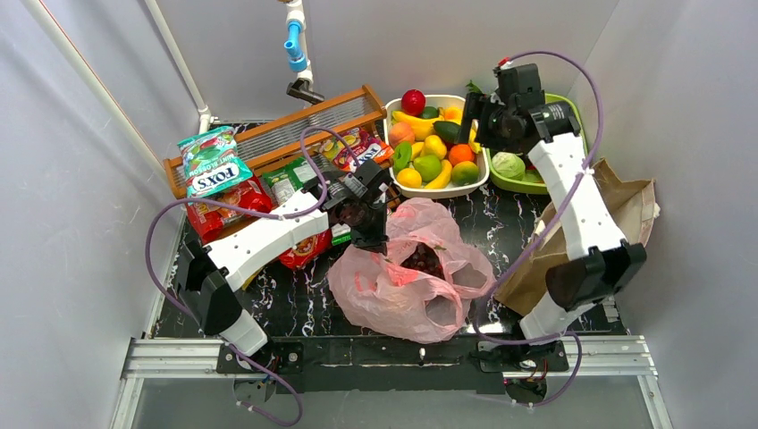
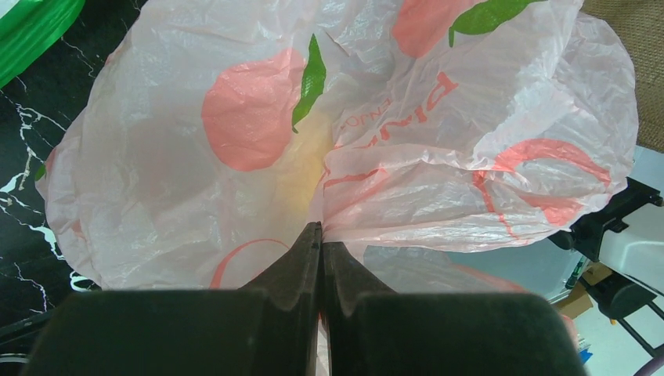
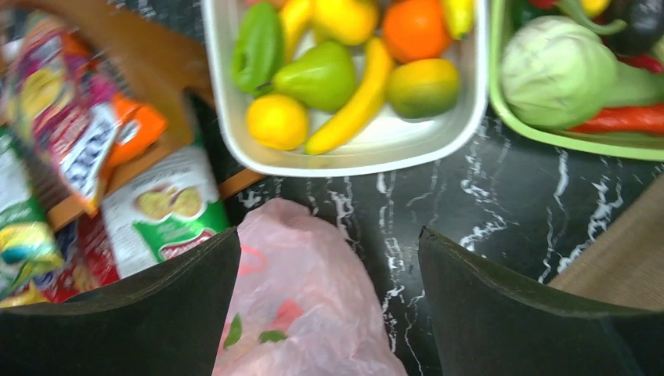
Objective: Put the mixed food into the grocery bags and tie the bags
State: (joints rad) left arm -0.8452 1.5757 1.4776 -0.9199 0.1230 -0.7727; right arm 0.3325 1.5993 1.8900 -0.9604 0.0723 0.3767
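The pink plastic bag (image 1: 402, 290) lies open mid-table with dark grapes (image 1: 425, 260) inside. My left gripper (image 1: 374, 234) is shut on the bag's thin film at its far left rim; in the left wrist view the fingers (image 2: 322, 235) pinch the film together and the bag (image 2: 235, 157) billows beyond them. My right gripper (image 1: 471, 121) hangs open and empty above the near edge of the fruit basket; the right wrist view (image 3: 329, 243) shows the bag's far end (image 3: 305, 313) below it. The brown paper bag (image 1: 626, 210) lies at the right. Snack packets (image 1: 213, 161) are piled at the left.
The white fruit basket (image 1: 480, 183) with several toy fruits and the green vegetable tray (image 1: 506, 186) with a cabbage (image 3: 556, 70) stand at the back. A wooden rack (image 1: 295, 130) sits back left. White walls close in on both sides.
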